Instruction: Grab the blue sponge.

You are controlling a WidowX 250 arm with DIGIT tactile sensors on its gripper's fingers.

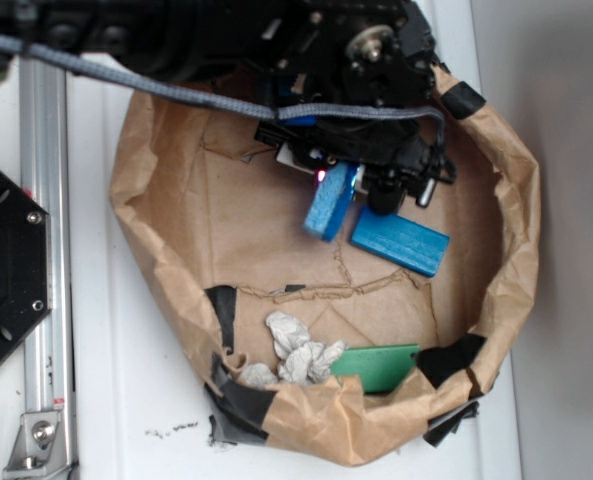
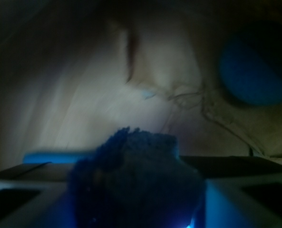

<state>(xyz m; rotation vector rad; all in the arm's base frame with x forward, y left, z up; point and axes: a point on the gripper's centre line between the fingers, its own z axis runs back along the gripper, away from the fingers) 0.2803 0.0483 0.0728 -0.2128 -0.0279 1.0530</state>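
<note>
The blue sponge [image 1: 328, 205] is light blue and rough-surfaced. It hangs tilted from my gripper [image 1: 342, 180] near the back of the brown paper basin [image 1: 166, 230]. In the wrist view the sponge [image 2: 136, 183] fills the space between the jaws, dark and porous. The gripper is shut on it. Whether the sponge's lower end touches the paper floor cannot be told.
A smooth darker blue block [image 1: 400, 241] lies just right of the sponge. A round blue ball [image 2: 255, 71] shows at the wrist view's upper right. Crumpled white paper [image 1: 298, 350] and a green card [image 1: 376, 366] lie at the front. A metal rail [image 1: 44, 250] runs along the left.
</note>
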